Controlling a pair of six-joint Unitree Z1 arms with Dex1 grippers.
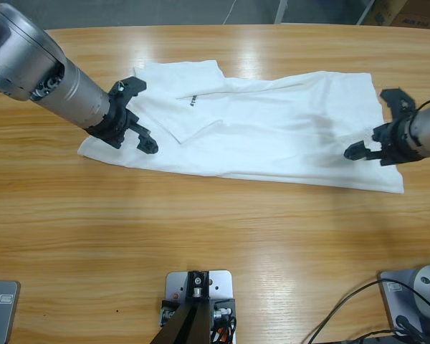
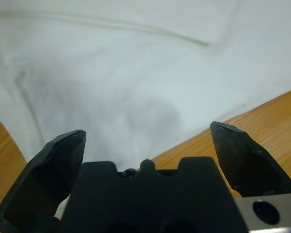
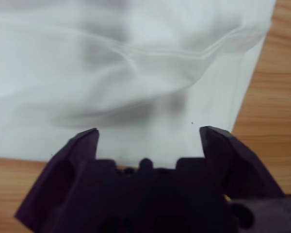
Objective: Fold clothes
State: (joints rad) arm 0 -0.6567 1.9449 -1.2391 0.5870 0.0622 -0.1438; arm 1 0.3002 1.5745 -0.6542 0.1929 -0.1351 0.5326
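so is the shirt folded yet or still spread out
Partly folded. The shirt lies long and flat across the table, with one flap turned over near the printed text. Both hands are open and hold nothing.

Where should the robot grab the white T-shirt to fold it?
Probably by its two ends. The T-shirt lies flat along the table, so thin edges are the easiest to pinch. The left gripper and right gripper, both open, already sit at opposite ends and could close from outside inward.

Your T-shirt (image 1: pixel 272 136) lies flat on the table (image 1: pixel 201 236), toward twelve o'clock. One gripper (image 1: pixel 132 115) sits over its nine o'clock end, the other gripper (image 1: pixel 376 122) over three o'clock.
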